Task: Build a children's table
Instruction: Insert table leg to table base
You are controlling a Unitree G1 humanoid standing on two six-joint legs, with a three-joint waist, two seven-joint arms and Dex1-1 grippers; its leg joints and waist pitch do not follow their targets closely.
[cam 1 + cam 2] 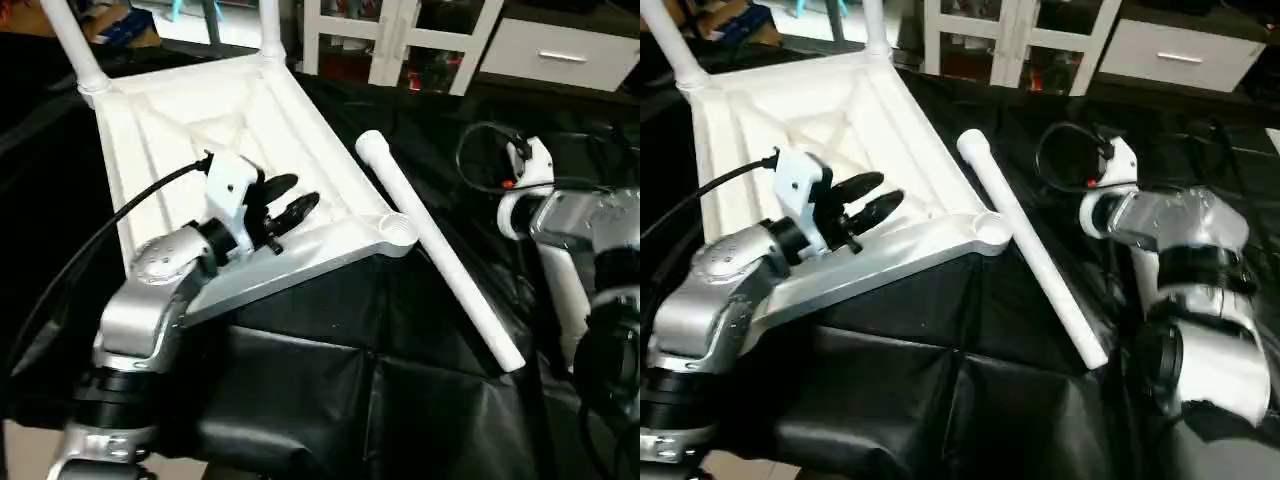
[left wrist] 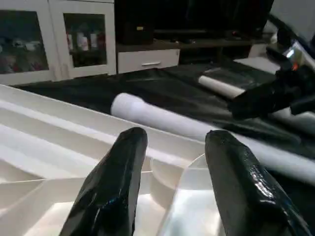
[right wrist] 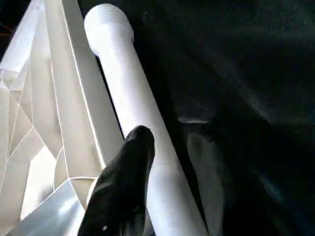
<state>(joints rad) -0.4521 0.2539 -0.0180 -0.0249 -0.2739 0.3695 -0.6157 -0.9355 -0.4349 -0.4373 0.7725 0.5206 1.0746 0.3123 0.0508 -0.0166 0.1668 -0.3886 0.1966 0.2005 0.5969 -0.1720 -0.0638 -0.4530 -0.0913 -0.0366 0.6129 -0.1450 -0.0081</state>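
Observation:
The children's table's white tabletop [image 1: 150, 140] lies upside down on the black cloth, ribbed underside up. Two white legs [image 1: 70, 40] [image 1: 270, 25] stand in its far corner sockets. The near right socket [image 1: 398, 228] has no leg in it. A loose leg [image 1: 440, 250] lies on the cloth along the tabletop's right edge. My left gripper [image 1: 290, 205] hovers open over the tabletop's near right part, nothing between its fingers [image 2: 118, 182]. My right gripper [image 3: 170, 137] is open at the loose leg [image 3: 128, 98], one black finger [image 3: 123, 187] against the side nearer the tabletop.
The black-draped work table [image 1: 400, 400] carries everything. A white cabinet with a drawer [image 1: 560, 55] and white frame posts [image 1: 390, 40] stand behind it. A black cable [image 1: 480, 150] loops at my right wrist. A cardboard box [image 1: 125, 25] sits at the far left.

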